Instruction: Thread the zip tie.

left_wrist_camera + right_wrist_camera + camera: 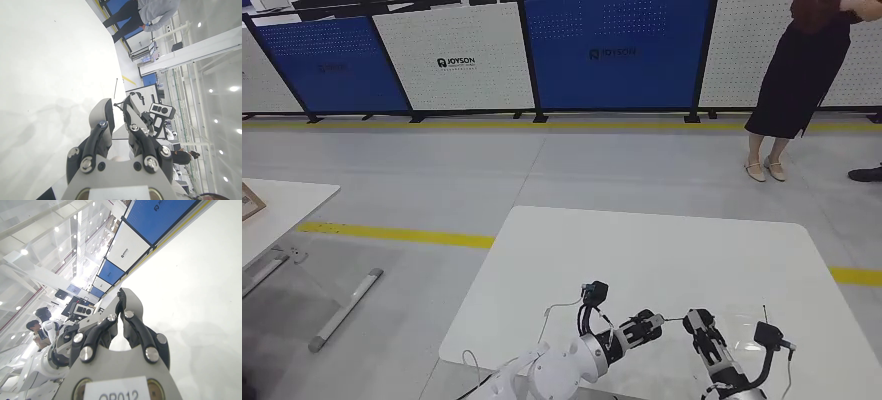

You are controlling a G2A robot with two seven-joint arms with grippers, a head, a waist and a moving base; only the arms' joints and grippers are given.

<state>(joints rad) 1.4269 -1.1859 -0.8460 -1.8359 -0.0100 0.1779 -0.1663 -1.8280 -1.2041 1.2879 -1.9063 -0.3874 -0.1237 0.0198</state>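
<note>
Aligning to thread, I judge: at six o'clock on the table (642, 250) the right gripper (120, 296) pinches the zip tie (673, 320), tip aimed nine o'clock at the left gripper (652, 323), its fingers parted, which must next clamp it.

On your left gripper (119, 101) you have smooth pale-grey plastic finger shells, ribbed matt black pads (110, 113), and bright polished metal bolts. The zip tie (114, 104) at its tips is thin matt black plastic. Beside the gripper, the table (56, 56) is smooth, white and faintly glossy.
</note>
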